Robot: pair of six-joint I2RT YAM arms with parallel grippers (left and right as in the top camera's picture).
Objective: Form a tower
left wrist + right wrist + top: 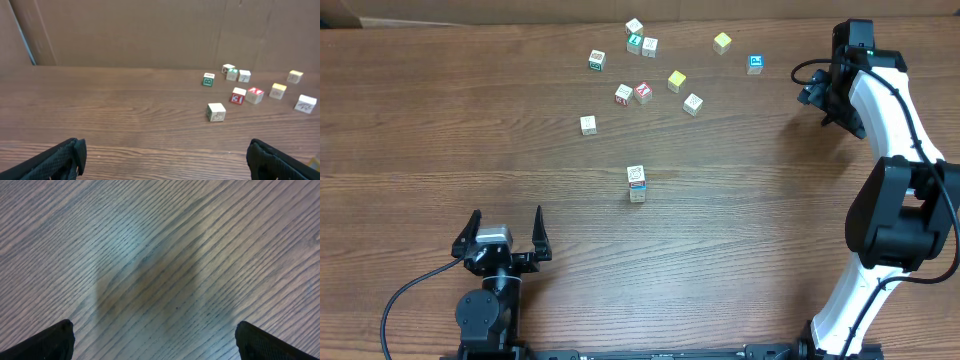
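Observation:
The tower (pixel 636 184) is a short column of pale letter cubes standing alone at mid-table in the overhead view. My left gripper (pixel 506 240) sits well to its lower left near the front edge, open and empty. Its dark fingertips (pixel 70 157) show at the bottom corners of the left wrist view, the left gripper (pixel 165 156) holding nothing but bare wood between them. My right gripper (pixel 820 98) hovers at the far right, away from the tower. In its wrist view the right gripper (pixel 155 336) is open over bare table.
Several loose cubes lie scattered at the back: a green one (pixel 597 60), a red one (pixel 643 92), yellow ones (pixel 676 81), a blue one (pixel 755 64), a plain one (pixel 588 125). The left wrist view shows them too, such as the plain cube (pixel 216 112). Brown cardboard (pixel 150 30) rises behind.

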